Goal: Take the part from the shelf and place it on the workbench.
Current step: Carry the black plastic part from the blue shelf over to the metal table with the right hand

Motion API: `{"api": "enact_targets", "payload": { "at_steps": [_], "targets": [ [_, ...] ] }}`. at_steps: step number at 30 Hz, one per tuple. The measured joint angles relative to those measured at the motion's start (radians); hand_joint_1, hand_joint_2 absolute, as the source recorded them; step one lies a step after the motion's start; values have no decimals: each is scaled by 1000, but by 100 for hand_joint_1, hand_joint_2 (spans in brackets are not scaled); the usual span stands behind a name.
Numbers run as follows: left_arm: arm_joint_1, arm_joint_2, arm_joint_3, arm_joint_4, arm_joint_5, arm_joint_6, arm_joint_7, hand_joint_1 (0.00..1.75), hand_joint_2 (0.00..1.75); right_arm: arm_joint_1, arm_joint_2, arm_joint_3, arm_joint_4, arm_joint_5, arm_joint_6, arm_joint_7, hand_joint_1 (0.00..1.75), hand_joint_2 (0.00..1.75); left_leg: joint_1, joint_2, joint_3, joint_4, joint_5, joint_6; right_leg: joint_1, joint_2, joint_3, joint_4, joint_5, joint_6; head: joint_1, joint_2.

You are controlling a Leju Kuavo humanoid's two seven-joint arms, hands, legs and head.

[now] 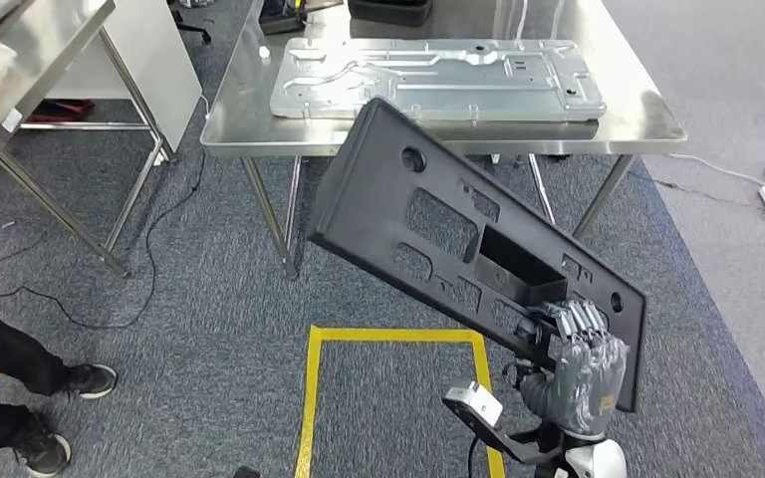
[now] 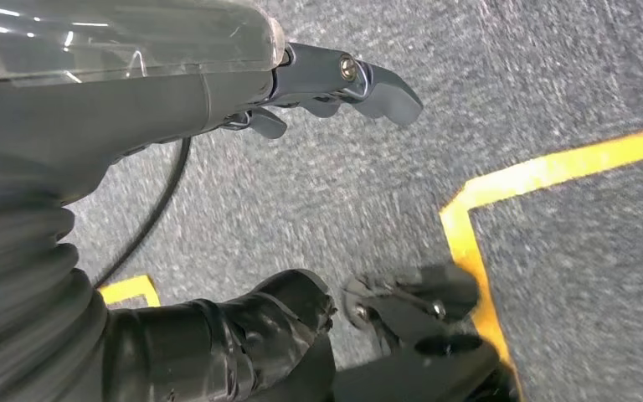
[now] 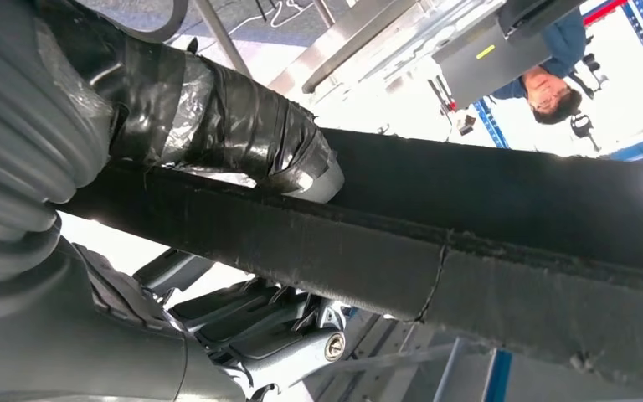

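A long black plastic panel with several cut-outs is held up in the air, tilted, its far end toward the steel workbench. My right hand grips the panel's near end, fingers hooked over its edge. In the right wrist view the taped thumb presses on the panel's black edge, with the fingers on its other side. My left hand hangs over the carpet with its fingers apart, holding nothing.
A silver metal plate lies on the workbench. A second steel table stands at the left. A person's black shoes are at the lower left. Yellow floor tape marks a square on the grey carpet. Cables trail under the tables.
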Motion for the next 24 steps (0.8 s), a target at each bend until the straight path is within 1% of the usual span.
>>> {"api": "enact_targets", "payload": {
  "at_steps": [1,2,3,4,5,6,7,8,9,10,12,13,14,15,17,18,19,20,21,22,23,24],
  "targets": [
    [0,0,0,0,1,1,2,0,175,1,0,0,0,-1,0,-1,175,175,3,0,-31,65,-31,-6,-1,-1,0,-1,0,-2,-1,0],
    [1,0,0,0,2,3,5,0,175,2,0,0,0,-4,0,-3,175,175,8,0,-63,129,-56,-11,-1,-2,0,-1,-1,-3,-1,0],
    [3,0,0,0,2,7,8,0,175,4,0,0,0,-7,0,-5,175,175,11,1,-86,173,-67,-15,-1,-3,0,0,-2,-3,-1,0],
    [4,0,0,0,2,13,10,0,175,6,0,0,0,-11,0,-7,175,175,15,1,-91,179,-55,-19,-2,-2,1,1,-3,-1,-1,0],
    [5,0,0,0,1,21,13,0,175,7,0,0,0,-15,0,-8,175,175,18,1,-76,143,-26,-22,-4,-1,2,3,-5,1,-1,0],
    [5,0,0,0,1,29,18,0,175,8,0,0,0,-18,0,-8,175,175,21,1,-45,77,13,-25,-6,0,4,6,-8,5,-1,0],
    [4,0,0,0,1,38,25,0,175,8,0,0,0,-20,0,-7,175,175,23,1,-12,7,42,-26,-8,2,5,10,-12,11,-1,0],
    [3,-1,0,0,1,45,32,0,175,8,0,0,0,-20,0,-7,175,175,22,0,13,-46,61,-23,-7,3,4,15,-15,17,-1,0],
    [2,-1,0,0,1,50,38,0,175,9,0,0,0,-20,0,-6,175,175,20,-1,25,-74,67,-20,-6,3,3,18,-17,23,0,0],
    [2,-1,0,0,1,54,42,0,175,9,0,0,0,-22,0,-5,175,175,16,-2,27,-81,63,-14,-5,4,2,19,-18,29,0,0],
    [2,-1,0,0,0,60,44,0,175,10,0,0,-1,-28,0,-2,175,175,14,-3,26,-83,67,1,-6,4,1,18,-18,42,0,0],
    [2,-2,0,0,0,62,43,0,175,9,0,0,-1,-33,0,0,175,175,15,-2,27,-87,70,9,-8,3,0,24,-24,47,0,0],
    [2,-2,0,0,0,64,42,0,175,9,0,0,-1,-37,0,2,175,175,16,-2,29,-90,73,17,-9,3,-9,46,-40,50,0,0],
    [2,-3,0,0,0,64,41,0,175,9,0,0,-1,-40,0,3,175,175,17,-1,29,-93,74,23,-10,3,-29,90,-67,52,0,0],
    [2,-3,0,0,0,66,40,0,175,11,0,0,0,-43,0,4,175,175,14,0,28,-93,74,30,-8,3,-90,220,-128,54,0,0],
    [2,-3,0,0,0,66,39,0,175,13,0,0,1,-43,0,5,175,175,12,1,27,-92,73,31,-7,3,-117,274,-144,54,0,0],
    [3,-3,0,0,0,66,39,0,175,14,-1,0,1,-43,0,7,175,175,10,1,28,-91,73,33,-6,3,-129,296,-142,53,0,0],
    [3,-4,0,0,-1,66,39,0,175,15,-1,0,2,-43,0,8,175,175,8,1,29,-90,72,34,-5,3,-121,279,-120,49,0,0],
    [3,-4,0,0,-1,66,38,0,175,16,-2,0,2,-43,0,9,175,175,6,0,31,-89,70,34,-2,3,-97,226,-84,43,0,0],
    [3,-4,0,0,-1,66,38,0,175,15,-2,0,2,-43,0,10,175,175,5,0,33,-88,69,34,1,2,-65,156,-51,35,0,0],
    [3,-5,0,0,-1,66,38,0,175,15,-2,0,2,-43,0,10,175,175,2,0,33,-86,67,32,5,0,-36,93,-28,27,0,0],
    [3,-6,0,0,0,66,38,0,175,15,-2,0,2,-43,0,10,175,175,0,0,32,-85,66,29,9,-2,-19,51,-17,21,0,0]
  ]
}}
